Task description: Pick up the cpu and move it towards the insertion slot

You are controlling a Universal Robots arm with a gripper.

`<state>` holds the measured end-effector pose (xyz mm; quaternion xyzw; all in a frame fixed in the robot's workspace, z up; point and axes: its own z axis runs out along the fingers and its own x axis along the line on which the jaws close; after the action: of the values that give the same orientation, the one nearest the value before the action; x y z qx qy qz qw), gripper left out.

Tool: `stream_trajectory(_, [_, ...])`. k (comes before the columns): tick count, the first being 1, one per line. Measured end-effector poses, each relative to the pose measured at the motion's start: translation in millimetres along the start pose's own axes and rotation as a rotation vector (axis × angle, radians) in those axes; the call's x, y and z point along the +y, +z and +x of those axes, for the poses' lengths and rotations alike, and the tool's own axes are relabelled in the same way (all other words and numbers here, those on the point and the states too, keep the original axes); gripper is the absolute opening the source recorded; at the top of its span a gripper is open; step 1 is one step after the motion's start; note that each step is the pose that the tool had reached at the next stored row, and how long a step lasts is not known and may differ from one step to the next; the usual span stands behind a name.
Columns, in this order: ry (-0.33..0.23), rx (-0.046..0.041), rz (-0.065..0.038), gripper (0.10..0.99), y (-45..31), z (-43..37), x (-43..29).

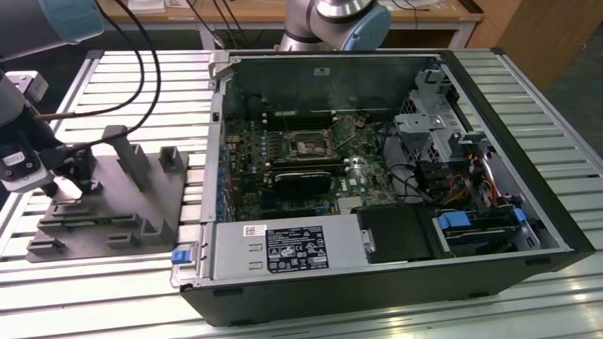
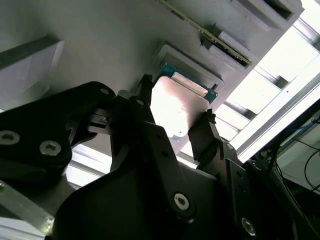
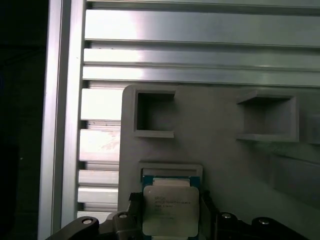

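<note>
The cpu (image 3: 170,212), a flat silvery square chip, sits between my gripper's (image 3: 170,200) dark fingers, just off a shallow pocket in the grey tray (image 3: 225,165). In the second wrist view the gripper (image 2: 176,100) has a finger against each of two opposite edges of the cpu (image 2: 175,115). In the exterior view my gripper (image 1: 68,189) hangs over the tray (image 1: 123,212) at the exterior view's left, with the pale cpu (image 1: 66,187) in it. The insertion slot (image 1: 309,146) lies on the green board inside the open computer case, well to the exterior view's right.
The open computer case (image 1: 527,176) has tall walls around the board. Just in front of the slot sits a black block (image 1: 301,182), and a power supply (image 1: 282,247) fills the case's near side. Upright posts (image 1: 127,152) stand on the tray. Cables (image 1: 132,78) cross the slatted table (image 1: 160,113).
</note>
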<state>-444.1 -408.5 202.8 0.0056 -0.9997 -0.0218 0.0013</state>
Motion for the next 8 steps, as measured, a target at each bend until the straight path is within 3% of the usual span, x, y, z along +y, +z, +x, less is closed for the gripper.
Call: stream_trajectory(8, [0.000,-0.0001,-0.002,0.545,-5.8,0.0,0.2])
